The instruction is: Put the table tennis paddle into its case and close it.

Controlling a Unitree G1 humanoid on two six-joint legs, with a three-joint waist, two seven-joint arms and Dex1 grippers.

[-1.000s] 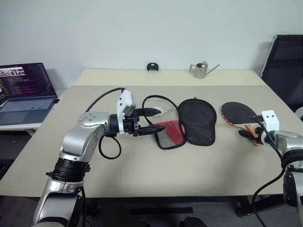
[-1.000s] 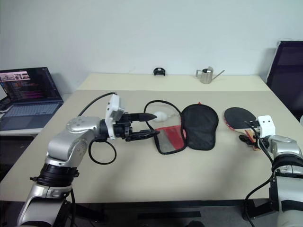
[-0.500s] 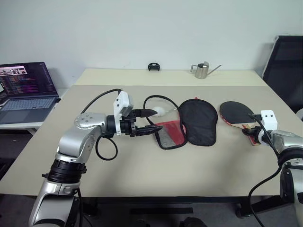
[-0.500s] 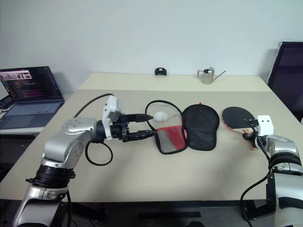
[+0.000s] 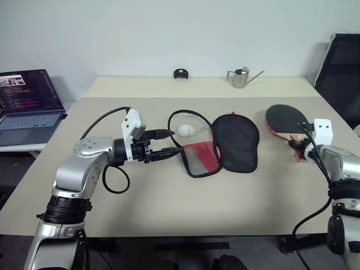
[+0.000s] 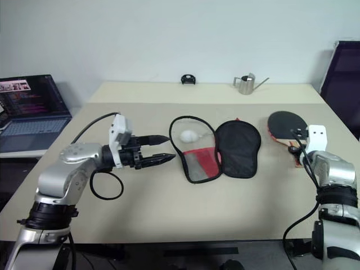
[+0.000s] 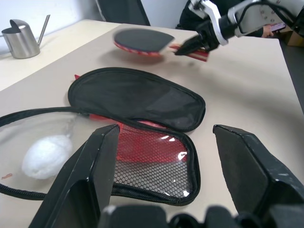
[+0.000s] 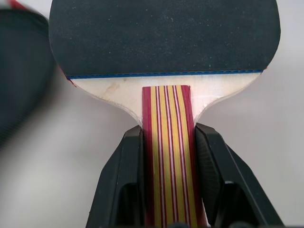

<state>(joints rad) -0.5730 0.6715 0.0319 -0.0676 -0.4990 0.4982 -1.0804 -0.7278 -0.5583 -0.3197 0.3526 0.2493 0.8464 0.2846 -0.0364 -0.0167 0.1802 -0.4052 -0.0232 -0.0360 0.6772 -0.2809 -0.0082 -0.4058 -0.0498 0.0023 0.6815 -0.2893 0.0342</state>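
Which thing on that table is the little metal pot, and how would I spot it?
Look to the far edge of the beige table, near the white wall. The small metal watering can stands there, to the right of a small black object. It is the only shiny silver thing, with a long thin spout.

No text, label, brand or number can be read anywhere. The laptop [image 5: 31, 104] screen beside the worktop [image 5: 169, 197] carries coloured lines of text, but they are too small to make out.
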